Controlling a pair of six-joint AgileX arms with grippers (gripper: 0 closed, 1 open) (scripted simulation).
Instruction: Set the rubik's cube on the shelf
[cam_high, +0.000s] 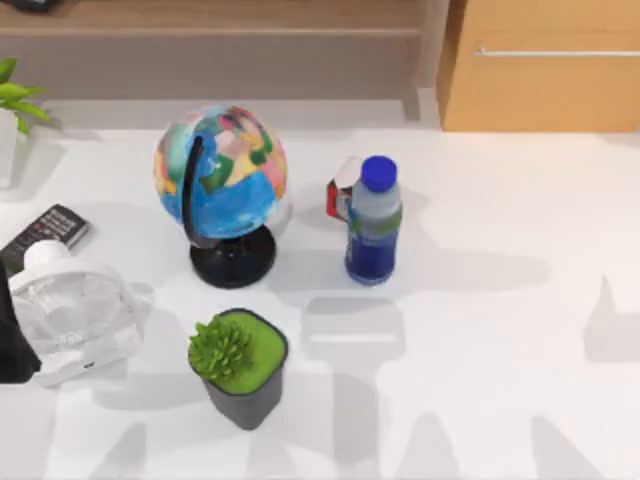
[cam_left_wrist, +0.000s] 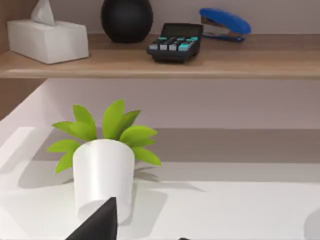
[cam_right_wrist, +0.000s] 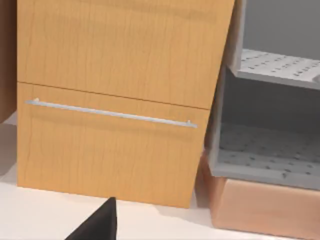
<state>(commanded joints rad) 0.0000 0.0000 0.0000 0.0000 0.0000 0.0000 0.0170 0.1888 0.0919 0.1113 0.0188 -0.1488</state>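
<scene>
The rubik's cube is partly hidden behind the blue-capped bottle. The shelf (cam_high: 220, 20) is a long light-brown ledge along the table's back left, with a grey-beige panel under its front edge. In the left wrist view the shelf (cam_left_wrist: 160, 67) lies straight ahead, beyond a white potted plant. A dark part of my left gripper (cam_left_wrist: 100, 222) pokes into that view, low over the white table. A dark part of my right gripper (cam_right_wrist: 97, 222) faces the light-wood drawer front.
On the table stand a globe (cam_high: 222, 175), a blue-capped bottle (cam_high: 373, 222), the rubik's cube (cam_high: 342, 190), a succulent in a dark pot (cam_high: 238, 360), a white fan (cam_high: 70, 310) and a remote (cam_high: 45, 235). The shelf carries a tissue box (cam_left_wrist: 47, 40), a calculator (cam_left_wrist: 175, 44) and a stapler (cam_left_wrist: 225, 22). The drawer (cam_high: 545, 65) stands at the back right.
</scene>
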